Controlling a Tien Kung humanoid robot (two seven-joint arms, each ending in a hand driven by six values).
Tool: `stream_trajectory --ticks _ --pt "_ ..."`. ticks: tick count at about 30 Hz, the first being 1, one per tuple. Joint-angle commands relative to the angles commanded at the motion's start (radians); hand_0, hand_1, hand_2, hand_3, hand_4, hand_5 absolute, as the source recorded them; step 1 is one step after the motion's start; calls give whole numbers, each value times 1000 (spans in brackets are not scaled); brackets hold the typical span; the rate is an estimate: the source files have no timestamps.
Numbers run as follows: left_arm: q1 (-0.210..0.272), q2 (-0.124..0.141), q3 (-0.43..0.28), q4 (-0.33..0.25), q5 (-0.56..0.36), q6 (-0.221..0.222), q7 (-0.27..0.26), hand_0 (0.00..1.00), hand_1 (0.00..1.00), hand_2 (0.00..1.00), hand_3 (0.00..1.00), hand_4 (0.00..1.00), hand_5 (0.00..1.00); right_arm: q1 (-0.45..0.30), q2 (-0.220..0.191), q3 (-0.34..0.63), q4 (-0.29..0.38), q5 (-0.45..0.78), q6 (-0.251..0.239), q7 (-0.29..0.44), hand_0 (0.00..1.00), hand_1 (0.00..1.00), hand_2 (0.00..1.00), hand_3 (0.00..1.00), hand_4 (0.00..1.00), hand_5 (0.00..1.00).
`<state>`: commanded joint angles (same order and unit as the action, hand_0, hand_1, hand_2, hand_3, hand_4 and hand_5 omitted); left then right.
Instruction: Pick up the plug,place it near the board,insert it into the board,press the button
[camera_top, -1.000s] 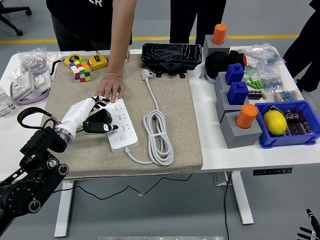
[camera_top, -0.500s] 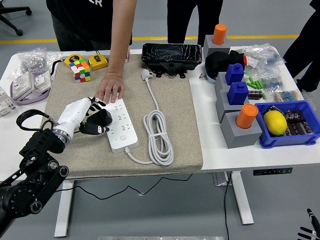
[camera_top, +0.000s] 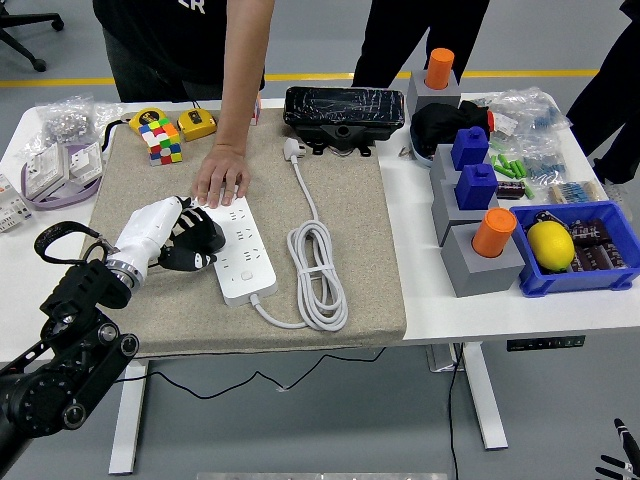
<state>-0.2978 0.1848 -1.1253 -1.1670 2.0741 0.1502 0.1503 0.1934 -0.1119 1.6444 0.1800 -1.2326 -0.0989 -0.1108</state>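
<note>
Beige matting covers the counter, where the left hand grips a black plug just left of the white board. Its long axis runs away from the robot, a person's hand pinning the far end.

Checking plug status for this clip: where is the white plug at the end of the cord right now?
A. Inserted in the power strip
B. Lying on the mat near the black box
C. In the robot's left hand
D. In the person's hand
B: the white plug lies loose on the mat just in front of the black box, with no hand on it.
</note>
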Motion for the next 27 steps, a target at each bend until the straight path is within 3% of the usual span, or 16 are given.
stream_trajectory --ticks 1,2,8,9,20,27 --pt "0 0 0 -2 0 0 0 313 532 546 545 901 22 0 0 -1 0 1 0 0 670 580 600 638 998 998" --pt "0 1 0 -3 -1 0 1 310 526 528 532 828 23 0 0 -1 0 2 0 1 670 578 601 638 998 998" --pt "-4 5 -6 -12 4 -4 8 310 526 528 532 828 23 2 0 2 0 1 0 1 670 578 601 638 998 998" --pt "-5 6 -7 -14 5 -4 10 309 491 385 435 685 86 2 0 2 0 1 0 1 670 579 601 638 998 998" --pt "-10 15 -30 -35 17 -7 23 309 462 327 367 629 121 4 1 5 0 3 0 2 670 580 601 637 998 998" --pt "-6 20 -81 -78 47 -23 28 311 461 323 354 628 115 3 3 9 0 3 -1 3 670 580 601 636 998 998"
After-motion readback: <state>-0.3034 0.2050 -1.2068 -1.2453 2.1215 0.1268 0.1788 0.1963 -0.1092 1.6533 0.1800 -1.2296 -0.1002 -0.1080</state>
